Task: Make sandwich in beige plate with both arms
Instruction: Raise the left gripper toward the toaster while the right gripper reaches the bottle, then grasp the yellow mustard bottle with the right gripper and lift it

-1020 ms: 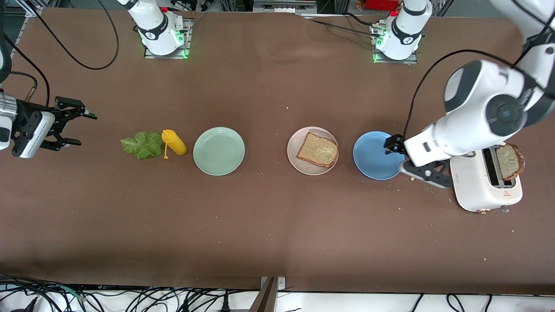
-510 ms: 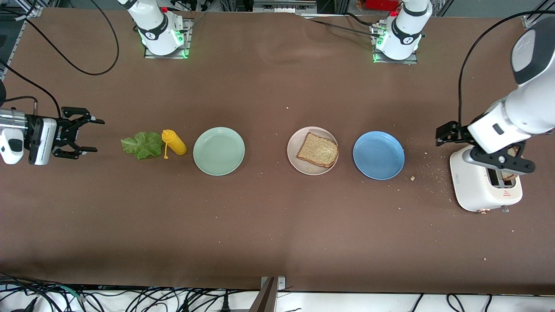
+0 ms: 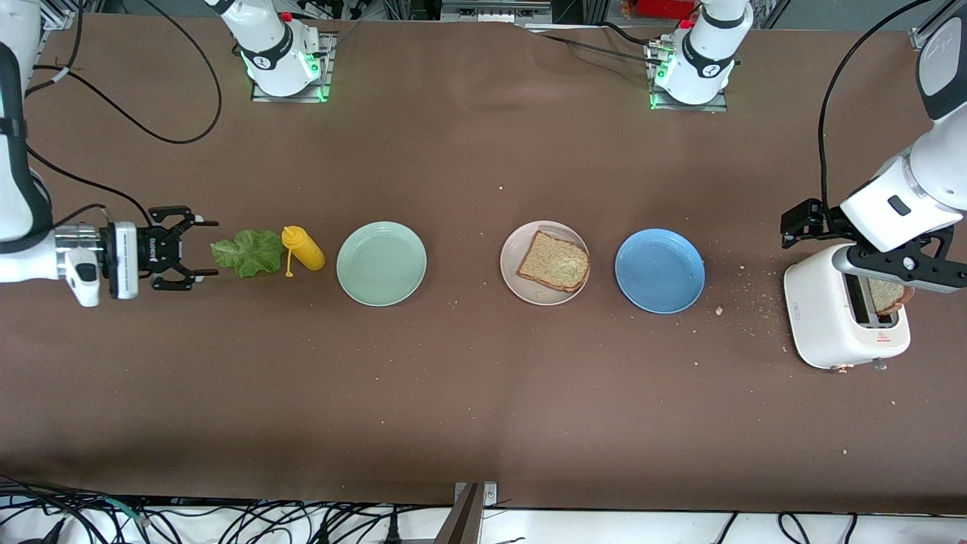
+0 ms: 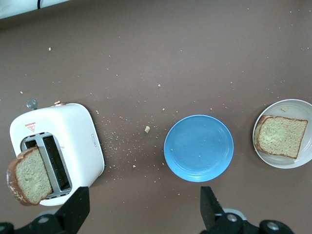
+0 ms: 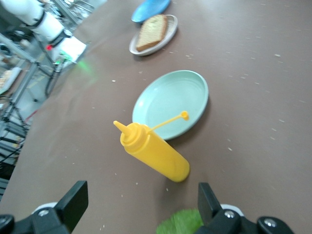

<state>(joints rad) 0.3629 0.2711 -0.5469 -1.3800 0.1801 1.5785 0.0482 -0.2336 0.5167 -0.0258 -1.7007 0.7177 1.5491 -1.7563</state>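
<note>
Front view: right gripper point(image 3: 198, 255) has closed in on the lettuce point(image 3: 248, 252), jaws wide, empty; left gripper point(image 3: 802, 224) has retreated over the toaster point(image 3: 827, 321), jaws open, empty.

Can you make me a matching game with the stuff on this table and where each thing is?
Things:
1. bread slice
2. second bread slice
3. lettuce leaf
4. blue plate

Places:
A. sticking out of the toaster
B. between the beige plate and the toaster
C. lying on the beige plate
D. beside the yellow bottle, at the open right pincer

Pairs: 1-C, 2-A, 3-D, 4-B
</note>
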